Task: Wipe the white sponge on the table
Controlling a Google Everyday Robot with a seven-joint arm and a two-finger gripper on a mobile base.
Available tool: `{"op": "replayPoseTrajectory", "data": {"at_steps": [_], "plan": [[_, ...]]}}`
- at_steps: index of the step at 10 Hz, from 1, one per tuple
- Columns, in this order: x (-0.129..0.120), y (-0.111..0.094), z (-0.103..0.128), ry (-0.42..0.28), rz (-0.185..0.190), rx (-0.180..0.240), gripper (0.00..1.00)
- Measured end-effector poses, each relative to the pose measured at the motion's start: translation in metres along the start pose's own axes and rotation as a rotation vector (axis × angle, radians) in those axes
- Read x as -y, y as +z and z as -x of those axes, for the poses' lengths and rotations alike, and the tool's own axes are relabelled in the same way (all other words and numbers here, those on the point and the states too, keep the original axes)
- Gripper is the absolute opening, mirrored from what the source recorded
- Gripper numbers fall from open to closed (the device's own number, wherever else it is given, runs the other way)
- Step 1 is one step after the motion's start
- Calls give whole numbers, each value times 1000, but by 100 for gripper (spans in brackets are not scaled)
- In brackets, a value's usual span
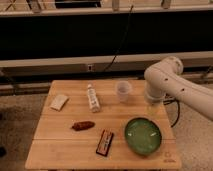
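Camera view: we see the gripper [154,106] only as the pale end under the white arm [165,80], right of centre in the frame. It hangs over the right part of the table [60,150], between the translucent cup [123,91] and the green plate [143,135]. We cannot tell its grip state, and nothing is visibly held.

The cup stands upright just left of the arm, near the table's far edge. The green plate sits at lower right of the tabletop, below the gripper.

The white bottle [93,97] lies on its side at upper centre, left of the cup. The white sponge [59,102] lies flat at the upper left of the tabletop, well apart from the gripper and touching nothing else.

A reddish-brown oblong item [83,125] lies at centre left. A dark snack bar [104,142] lies near the front edge, left of the plate.

There is a small mark [169,155] at the table's lower right corner. A black cable [121,42] hangs down the dark wall behind.
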Motion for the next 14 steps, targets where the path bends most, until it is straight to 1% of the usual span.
{"op": "replayPoseTrajectory", "data": {"at_steps": [2, 6, 8, 11, 13, 14], "plan": [[2, 1, 4, -29, 3, -3, 80], [19, 2, 64, -123, -1, -2, 80], [25, 2, 77, -157, 1, -1, 80], [38, 2, 112, -203, 4, 13, 80], [42, 3, 122, -238, 6, 15, 80], [46, 2, 135, -262, 3, 24, 80]]}}
